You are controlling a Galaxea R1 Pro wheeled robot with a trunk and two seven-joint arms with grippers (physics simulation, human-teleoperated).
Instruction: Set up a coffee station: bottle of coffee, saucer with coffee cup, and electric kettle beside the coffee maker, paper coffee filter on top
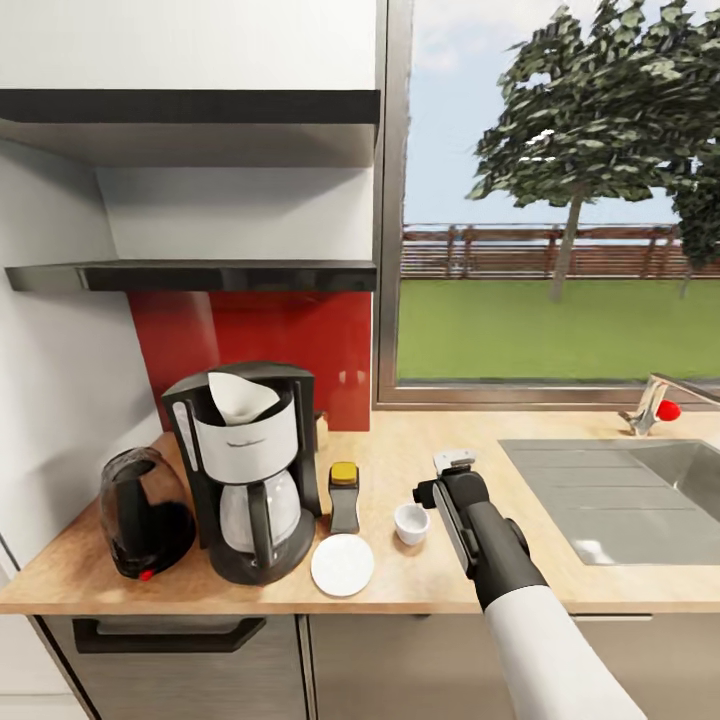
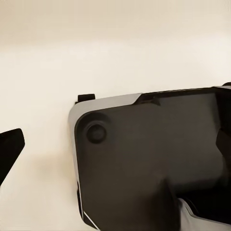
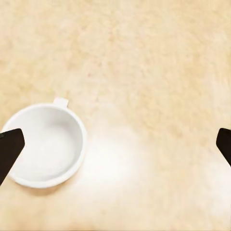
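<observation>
Right tool (image 1: 452,462): above the worktop (image 1: 560,570), just right of the coffee cup; fingers (image 3: 9,151) spread wide, nothing between them.
Left tool: two dark fingertips show, one at each edge; spread wide apart.
Coffee cup (image 1: 411,522): upright, mouth up, empty, standing on bare worktop; small handle (image 3: 60,102) points toward the back wall; apart from the saucer.
Saucer (image 1: 342,565): flat, empty, near the front edge, just beside the coffee maker base.
Bottle of coffee (image 1: 344,497): upright, yellow lid up, right of the carafe.
Coffee maker (image 1: 250,470): upright; paper coffee filter (image 1: 243,396) in its top, open end up.
Electric kettle (image 1: 145,513): upright, left of the maker.
</observation>
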